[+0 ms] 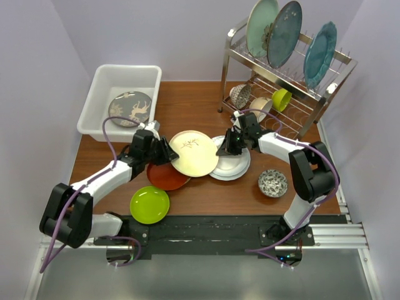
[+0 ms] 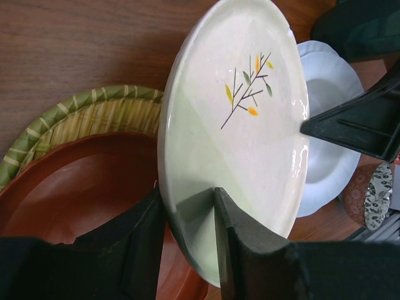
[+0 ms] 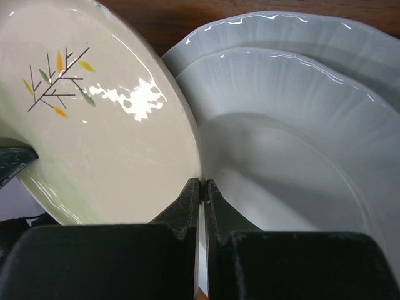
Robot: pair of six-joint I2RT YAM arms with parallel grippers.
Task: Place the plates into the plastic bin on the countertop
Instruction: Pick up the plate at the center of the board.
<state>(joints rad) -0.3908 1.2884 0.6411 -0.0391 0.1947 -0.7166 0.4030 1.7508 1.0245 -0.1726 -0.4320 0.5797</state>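
Nearest the front edge, the lime green plate (image 1: 150,204) lies flat on the surface (image 1: 194,100), on its own. Just beyond it the red-brown plate (image 2: 81,187) sits on top of the woven yellow plate (image 2: 75,115), whose rim peeks out behind it. The cream plate (image 2: 250,144), with its little twig motif, is tilted up between the two arms, one edge over the red-brown plate and the other over the white plates (image 3: 294,144), which are stacked one inside the other.

The left gripper (image 2: 187,206) is partly closed across the cream plate's near rim, one finger on the upper face and one underneath, and it looks to be pinching it. The right gripper (image 3: 201,187) has its fingers pressed together with the thin rim of the cream plate's opposite edge pinched between them, just above the white plates.

At the far left the plastic bin (image 1: 100,81) holds the grey plate (image 1: 130,108), lying flat on its bottom. A small patterned bowl (image 1: 273,182) stands to the right of the white plates, and a wire rack (image 1: 250,65) with large teal plates fills the far right corner.
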